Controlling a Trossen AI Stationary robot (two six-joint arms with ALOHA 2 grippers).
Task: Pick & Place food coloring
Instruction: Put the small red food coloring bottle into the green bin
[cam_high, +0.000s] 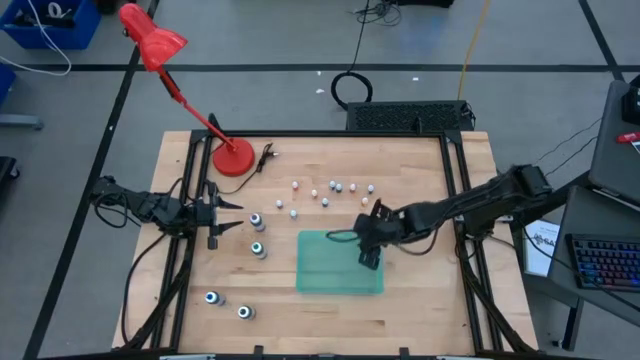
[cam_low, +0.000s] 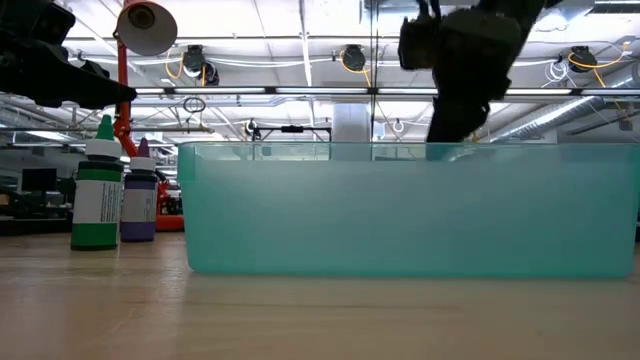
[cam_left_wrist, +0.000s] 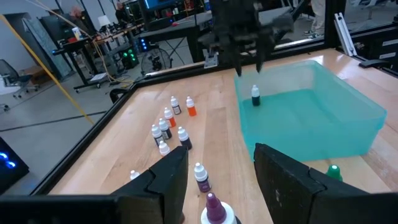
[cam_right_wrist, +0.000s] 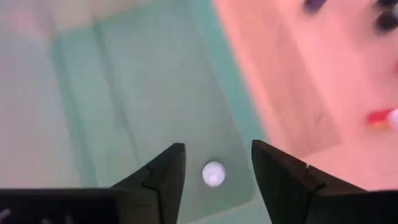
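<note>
A teal tray (cam_high: 340, 275) lies on the wooden table, right of centre. One tiny food coloring bottle (cam_left_wrist: 255, 96) with a white cap (cam_right_wrist: 213, 173) stands upright on the tray's floor near a corner. My right gripper (cam_right_wrist: 217, 169) hangs open just above it, fingers pointing steeply down and clear of the bottle. Several more tiny bottles (cam_high: 326, 193) stand scattered beyond the tray's far edge. Bigger bottles (cam_high: 257, 235) stand left of the tray. My left gripper (cam_left_wrist: 217, 168) waits open at the table's left edge, nothing between its fingers.
A red desk lamp (cam_high: 232, 158) has its base at the far left corner. A green bottle (cam_low: 97, 195) and a purple bottle (cam_low: 138, 200) stand left of the tray. Two more big bottles (cam_high: 228, 305) stand near the front left. Black frame rails (cam_high: 462, 200) border the table.
</note>
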